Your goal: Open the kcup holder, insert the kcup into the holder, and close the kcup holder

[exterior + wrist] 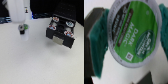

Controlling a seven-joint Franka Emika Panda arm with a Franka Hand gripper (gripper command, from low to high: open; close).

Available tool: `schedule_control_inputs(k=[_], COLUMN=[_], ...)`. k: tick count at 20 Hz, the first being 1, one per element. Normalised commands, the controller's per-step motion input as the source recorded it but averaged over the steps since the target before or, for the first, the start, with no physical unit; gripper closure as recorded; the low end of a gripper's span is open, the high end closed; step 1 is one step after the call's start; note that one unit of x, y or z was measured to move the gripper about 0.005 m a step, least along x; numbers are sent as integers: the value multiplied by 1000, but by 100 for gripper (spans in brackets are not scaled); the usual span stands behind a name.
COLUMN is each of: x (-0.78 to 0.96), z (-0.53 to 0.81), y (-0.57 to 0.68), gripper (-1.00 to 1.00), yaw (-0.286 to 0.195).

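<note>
Wrist view is pretty much filled by the kcup [133,36], green foil lid facing the lens, with the teal pads [96,36] pressed against its rim on either side, so the gripper [129,37] can be taken as clamped on the pod. In the exterior view the pod [22,27] is seen low over the white table [35,62], under the white arm [17,10], toward the exterior view's left. The kcup holder [60,34] sits well apart on the exterior view's right, with pale-lidded pods [61,22] sitting in its drawer. Its drawer looks pulled out a bit at the front, though the blur makes that hard to call. Trouble is probably to be expected at insertion: the pod is held by a thin rim, so a slip or a tilt could be caused by any bump against the drawer edge. The pods in the drawer could also be bumped if the approach is made too low. If the drawer isn't open far enough, the pod would be jammed against the front instead of dropped in.
</note>
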Motion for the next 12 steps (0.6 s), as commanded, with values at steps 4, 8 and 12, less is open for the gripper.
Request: schedule_control_inputs(k=[4, 8, 12], x=[88, 111, 86], z=[538, 299, 215], y=[711, 688, 664], gripper=[100, 100, 100], yaw=[7, 8, 19])
